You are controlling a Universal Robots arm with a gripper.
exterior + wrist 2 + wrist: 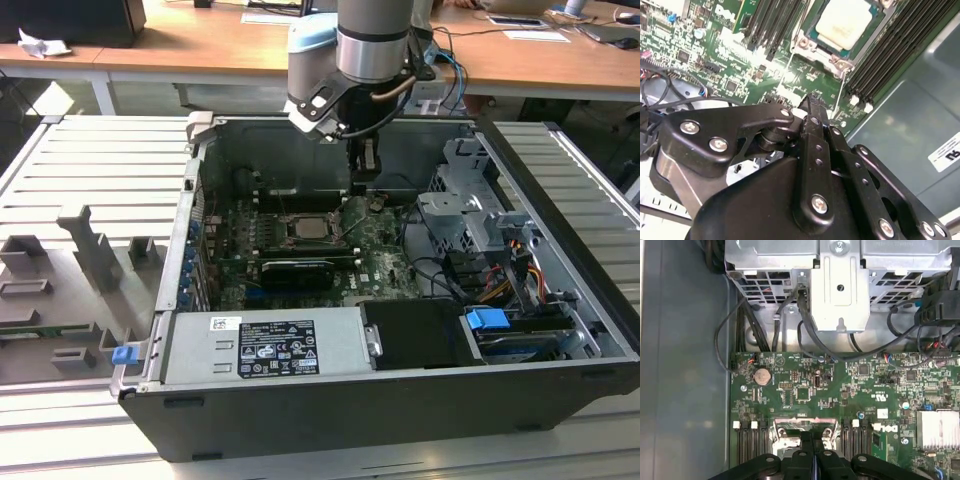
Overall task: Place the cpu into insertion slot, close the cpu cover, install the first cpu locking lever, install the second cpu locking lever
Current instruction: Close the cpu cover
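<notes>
The cpu (842,22) lies flat in the insertion slot (805,47) on the green board, pale face up; it also shows in the exterior view, cpu (308,228). The cpu cover (875,12) lies down around it as a silvery frame. A thin wire locking lever (842,95) runs along one side of the socket. My gripper (812,102) hangs above the board just off that side, shut with nothing between its fingers. From outside, the gripper (365,183) sits behind and to the exterior view's right of the socket. In the first wrist view the gripper (812,442) covers part of the insertion slot (785,427).
Black memory slots (890,55) flank the socket. A metal drive cage (470,215) with cables stands at the exterior view's right, and the power supply (265,345) is at the front. The case walls (200,170) enclose the board. A heatsink (937,427) sits nearby.
</notes>
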